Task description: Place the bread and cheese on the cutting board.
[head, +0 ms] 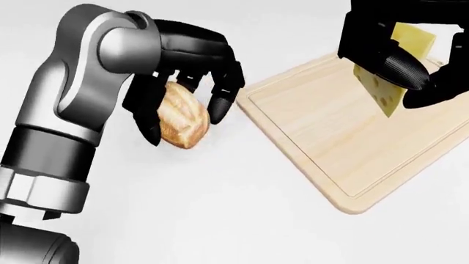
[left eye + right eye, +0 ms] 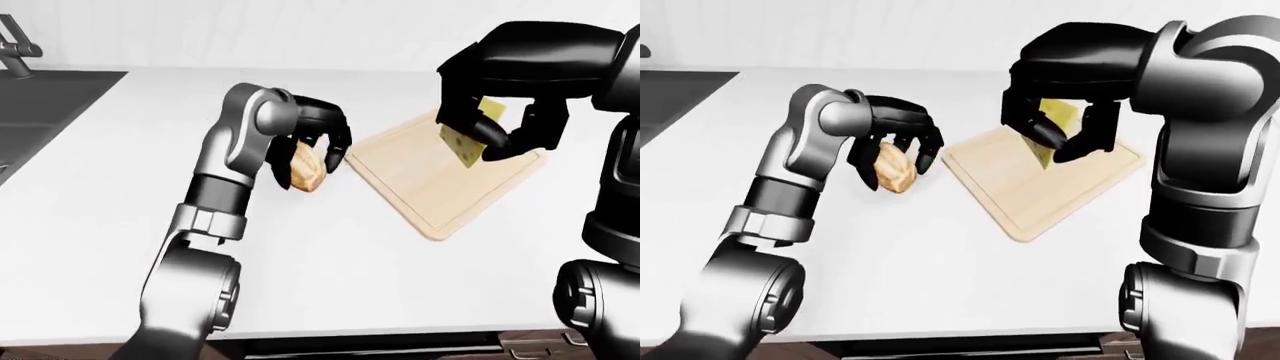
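A golden bread loaf (image 1: 182, 118) sits on the white counter just left of the wooden cutting board (image 1: 323, 126). My left hand (image 1: 185, 125) is over it, thumb on its left side and fingers (image 1: 220, 104) curled down its right side, shut on the loaf. The loaf is tilted on end and its top is hidden by the palm. A yellow cheese wedge with holes (image 1: 385, 91) hangs above the board's upper right part. My right hand (image 1: 414, 82) is shut on it, clear of the board.
A dark sink (image 2: 50, 112) with a faucet (image 2: 15, 49) is set in the counter at the far left of the left-eye view. The white counter (image 2: 350, 285) ends at an edge along the bottom of that view. A pale wall closes off the top.
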